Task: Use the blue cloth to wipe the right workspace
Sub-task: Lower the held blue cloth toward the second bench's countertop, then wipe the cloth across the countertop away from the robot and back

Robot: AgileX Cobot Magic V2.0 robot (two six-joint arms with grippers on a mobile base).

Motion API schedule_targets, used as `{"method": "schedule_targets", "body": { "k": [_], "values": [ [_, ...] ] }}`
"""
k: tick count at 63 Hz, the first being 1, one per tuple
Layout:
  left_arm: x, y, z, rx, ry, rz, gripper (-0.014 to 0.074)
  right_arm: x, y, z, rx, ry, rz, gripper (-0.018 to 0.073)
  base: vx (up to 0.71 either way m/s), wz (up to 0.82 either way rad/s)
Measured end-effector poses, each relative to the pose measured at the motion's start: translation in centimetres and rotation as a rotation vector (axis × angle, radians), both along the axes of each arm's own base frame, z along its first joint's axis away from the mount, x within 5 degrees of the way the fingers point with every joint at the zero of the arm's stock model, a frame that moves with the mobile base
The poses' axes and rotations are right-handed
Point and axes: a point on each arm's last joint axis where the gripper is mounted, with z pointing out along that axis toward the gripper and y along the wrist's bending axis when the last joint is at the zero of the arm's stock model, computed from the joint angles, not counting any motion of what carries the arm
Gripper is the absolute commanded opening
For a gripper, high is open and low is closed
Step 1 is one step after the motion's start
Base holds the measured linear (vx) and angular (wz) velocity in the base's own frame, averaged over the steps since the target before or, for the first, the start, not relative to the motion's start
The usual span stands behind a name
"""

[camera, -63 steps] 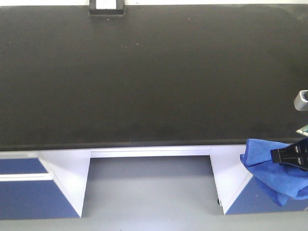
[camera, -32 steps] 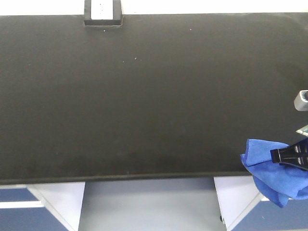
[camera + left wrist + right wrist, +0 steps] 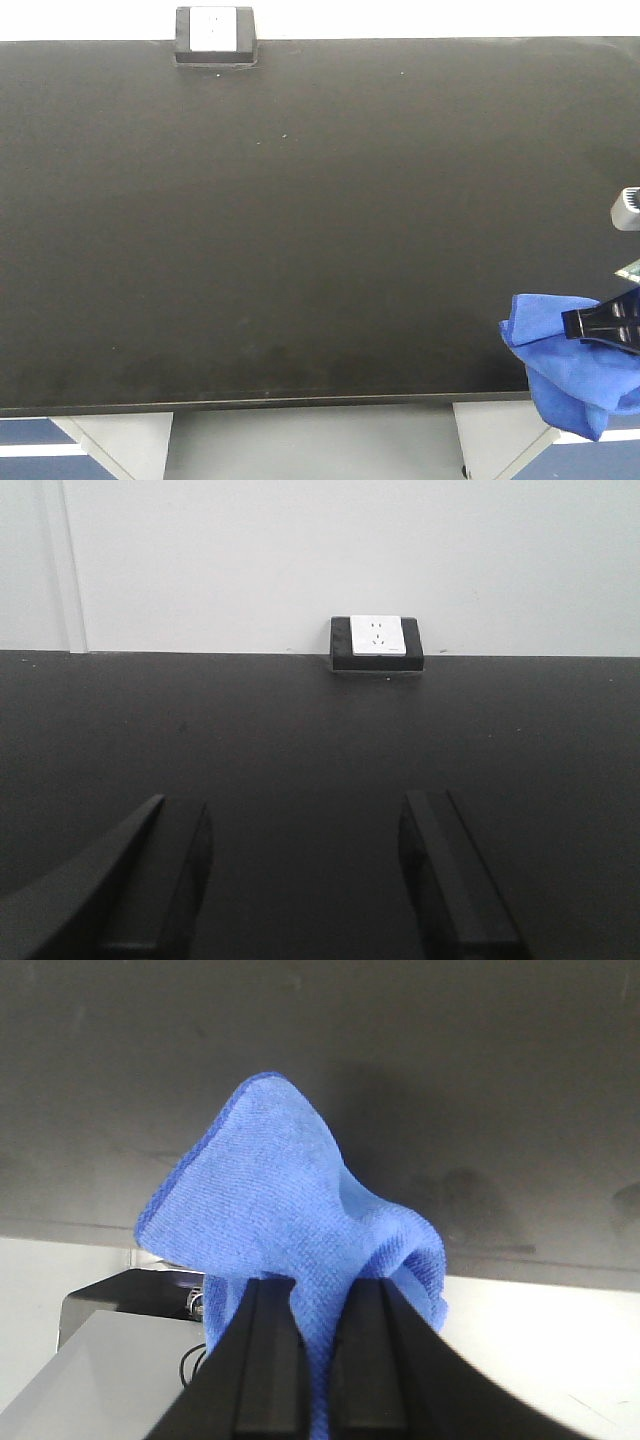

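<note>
Socket box point(image 3: 214, 35) sits at benchtop's point(image 3: 320, 220) rear edge, left of centre; cloth point(image 3: 548, 352), in the right gripper point(image 3: 570, 322), apparently overhangs front-right corner.

Matt black tabletop point(image 3: 320, 220), wide and plain; one black socket box point(image 3: 215, 35) with white face sits at its far edge

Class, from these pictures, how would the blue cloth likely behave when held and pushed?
Probably floppy: the blue cloth hangs in folds from the right gripper. Likely light: one narrow pinch holds it all. Pushed across the benchtop, it may bunch up.
</note>
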Motion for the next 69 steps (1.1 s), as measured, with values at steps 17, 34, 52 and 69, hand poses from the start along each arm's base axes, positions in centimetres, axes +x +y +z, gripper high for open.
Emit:
{"method": "schedule_targets", "body": {
  "k": [17,34,52,69],
  "values": [
    [0.0,0.0,0.0,0.0,0.0,0.0,0.0523,1.6,0.0,0.8,0.013,-0.197,-0.035,0.0,0.0,0.0],
    [0.0,0.0,0.0,0.0,0.0,0.0,0.0523,5.0,-0.4,1.0,-0.016,-0.431,-0.052,0.0,0.0,0.0],
    [0.0,0.0,0.0,0.0,0.0,0.0,0.0523,10.6,-0.2,-8.1,-0.057,-0.192,-0.03,0.0,0.0,0.0],
    [0.0,0.0,0.0,0.0,0.0,0.0,0.0523,13.7,4.7,-13.3,-0.059,-0.288,0.062,0.0003,0.0,0.0]
  ]
}}
